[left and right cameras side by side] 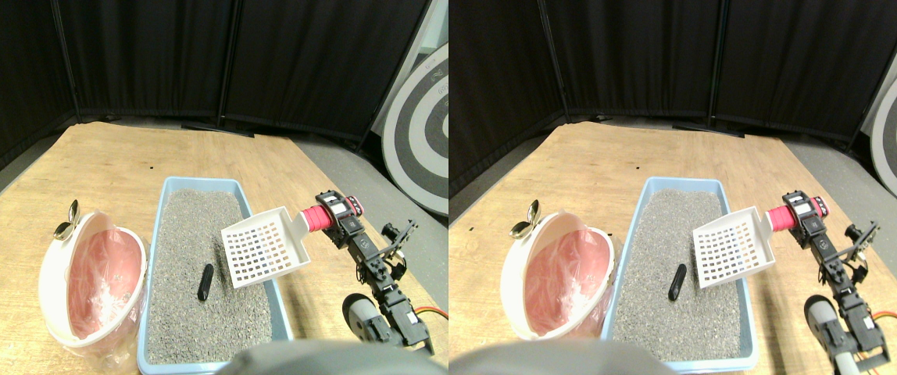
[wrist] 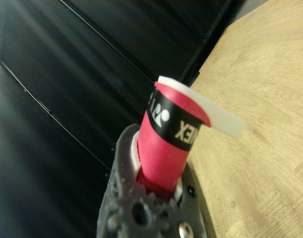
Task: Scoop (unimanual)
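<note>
Clenched on the red-wrapped handle (left and right cameras side by side: pixel 314 218) of the white slotted plastic scoop (left and right cameras side by side: pixel 265 247), the right pincer (left and right cameras side by side: pixel 337 211) should dip low under the black lump (left and right cameras side by side: pixel 205 282) ahead

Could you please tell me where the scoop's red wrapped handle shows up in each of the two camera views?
Stereo pair view: the red wrapped handle sits right of centre, between the white slotted scoop and the right gripper, above the litter tray's right rim.
Wrist view: the handle fills the middle, rising out of the dark jaws that clamp it.
Shared landmark: the wooden tabletop, bordered by the black curtain.
</note>
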Controlling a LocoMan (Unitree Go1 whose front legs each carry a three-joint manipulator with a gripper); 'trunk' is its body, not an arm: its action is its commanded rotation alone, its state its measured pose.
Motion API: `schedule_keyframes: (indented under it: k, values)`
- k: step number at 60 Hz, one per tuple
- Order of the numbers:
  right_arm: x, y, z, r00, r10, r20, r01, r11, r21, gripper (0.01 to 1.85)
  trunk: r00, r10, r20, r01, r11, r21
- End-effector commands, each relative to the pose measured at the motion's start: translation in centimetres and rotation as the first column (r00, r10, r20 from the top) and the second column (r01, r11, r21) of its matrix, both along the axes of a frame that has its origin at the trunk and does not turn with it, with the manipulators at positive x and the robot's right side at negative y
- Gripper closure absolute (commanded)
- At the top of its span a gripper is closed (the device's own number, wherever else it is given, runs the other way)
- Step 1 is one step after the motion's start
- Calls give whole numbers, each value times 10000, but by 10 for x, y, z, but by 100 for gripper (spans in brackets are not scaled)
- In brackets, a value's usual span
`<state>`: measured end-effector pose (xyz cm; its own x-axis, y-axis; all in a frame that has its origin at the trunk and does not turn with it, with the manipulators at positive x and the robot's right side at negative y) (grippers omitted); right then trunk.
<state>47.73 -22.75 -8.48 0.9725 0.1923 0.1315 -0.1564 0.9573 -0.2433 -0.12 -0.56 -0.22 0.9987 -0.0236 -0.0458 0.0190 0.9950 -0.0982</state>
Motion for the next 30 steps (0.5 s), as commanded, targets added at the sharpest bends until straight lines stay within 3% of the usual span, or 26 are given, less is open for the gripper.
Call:
schedule_keyframes:
  k: [1,30]
  values:
    - [4,3,12,9996,148,237,-139,9991,-403,180,9997,196,-150,-201,9991,-369]
    - [13,24,24,9986,134,-506,-235,9786,-2042,180,9979,616,-222,-634,9939,-907]
